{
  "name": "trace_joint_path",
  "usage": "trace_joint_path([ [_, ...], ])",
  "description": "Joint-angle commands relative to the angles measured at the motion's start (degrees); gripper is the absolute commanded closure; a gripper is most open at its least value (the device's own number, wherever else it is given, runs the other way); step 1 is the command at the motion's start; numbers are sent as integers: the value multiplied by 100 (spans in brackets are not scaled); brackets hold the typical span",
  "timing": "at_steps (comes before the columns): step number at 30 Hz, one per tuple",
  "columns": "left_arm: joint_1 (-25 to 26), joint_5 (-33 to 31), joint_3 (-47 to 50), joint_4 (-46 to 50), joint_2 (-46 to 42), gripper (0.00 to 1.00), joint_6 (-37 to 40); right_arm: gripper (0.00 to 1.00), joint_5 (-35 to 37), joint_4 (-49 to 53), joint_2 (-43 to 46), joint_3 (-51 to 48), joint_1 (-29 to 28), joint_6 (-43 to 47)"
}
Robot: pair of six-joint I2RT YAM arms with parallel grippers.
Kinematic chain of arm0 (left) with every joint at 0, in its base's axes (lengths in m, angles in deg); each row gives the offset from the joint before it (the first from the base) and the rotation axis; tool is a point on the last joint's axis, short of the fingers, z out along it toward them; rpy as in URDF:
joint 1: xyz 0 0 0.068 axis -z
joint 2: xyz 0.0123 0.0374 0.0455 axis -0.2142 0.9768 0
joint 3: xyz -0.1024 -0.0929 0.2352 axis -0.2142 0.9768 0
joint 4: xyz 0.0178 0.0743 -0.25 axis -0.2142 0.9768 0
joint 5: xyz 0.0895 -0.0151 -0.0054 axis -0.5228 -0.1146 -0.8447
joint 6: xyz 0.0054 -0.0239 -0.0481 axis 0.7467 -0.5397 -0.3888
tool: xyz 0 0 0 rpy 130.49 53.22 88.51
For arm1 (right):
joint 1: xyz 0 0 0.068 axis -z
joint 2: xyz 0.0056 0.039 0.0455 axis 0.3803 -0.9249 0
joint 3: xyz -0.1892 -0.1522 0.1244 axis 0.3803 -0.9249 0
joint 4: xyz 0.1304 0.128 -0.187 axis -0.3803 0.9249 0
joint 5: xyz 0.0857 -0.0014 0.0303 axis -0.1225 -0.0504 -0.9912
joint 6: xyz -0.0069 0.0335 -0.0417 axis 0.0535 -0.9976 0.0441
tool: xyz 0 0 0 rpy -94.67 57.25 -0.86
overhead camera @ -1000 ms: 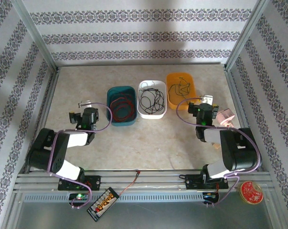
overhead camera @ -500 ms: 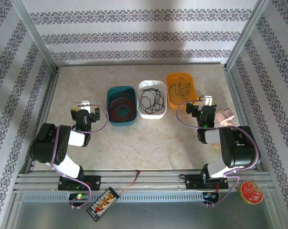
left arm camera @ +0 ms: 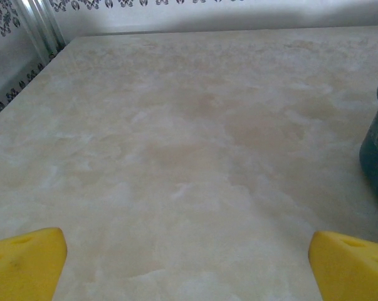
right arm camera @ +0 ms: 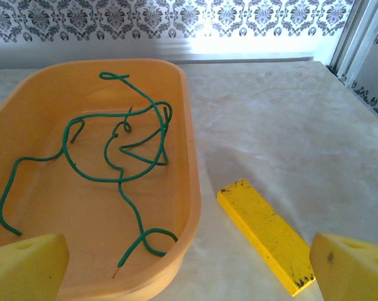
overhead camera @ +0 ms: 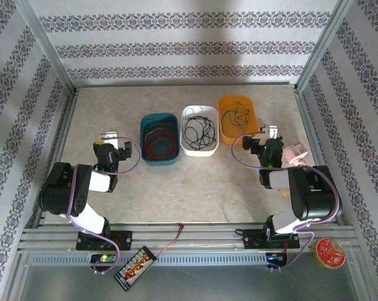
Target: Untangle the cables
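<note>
Cables are sorted by colour, one per tray, with three trays in a row on the table (overhead camera: 195, 188). White tray (overhead camera: 200, 153) sits in the middle and holds the black cable (overhead camera: 198, 128) in loose loops on its floor. Teal tray (overhead camera: 161, 161) is just beside the white tray's left side and holds the red cable (overhead camera: 158, 141), coiled. From overhead it's too small to tell whether that's one strand or several. Orange tray (right arm camera: 192, 188) is right of the white tray, set slightly farther back. It holds the green cable (right arm camera: 116, 147), a loose squiggle with a few loops crossing and one end near the near rim.

Left gripper (left arm camera: 187, 263) has its jaws spread wide with nothing between them. It sits low over bare table left of the white tray, past the teal tray.

Right gripper (right arm camera: 189, 269) is also spread wide and empty. It's right of the white tray, at the orange tray's near-right corner, facing it. Yellow block (right arm camera: 267, 235) lies flat on the table just right of the orange tray, clear of its wall.
</note>
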Motion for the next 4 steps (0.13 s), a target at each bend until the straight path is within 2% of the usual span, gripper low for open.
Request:
trace_joint_path([
  [1,-82,55,-69,-144,4,1,-125,2,-308,-70,-44,34,69,32],
  [4,-81,61,-78,-136,3,1,-127,2,-375,-86,-44,25,99,-2],
])
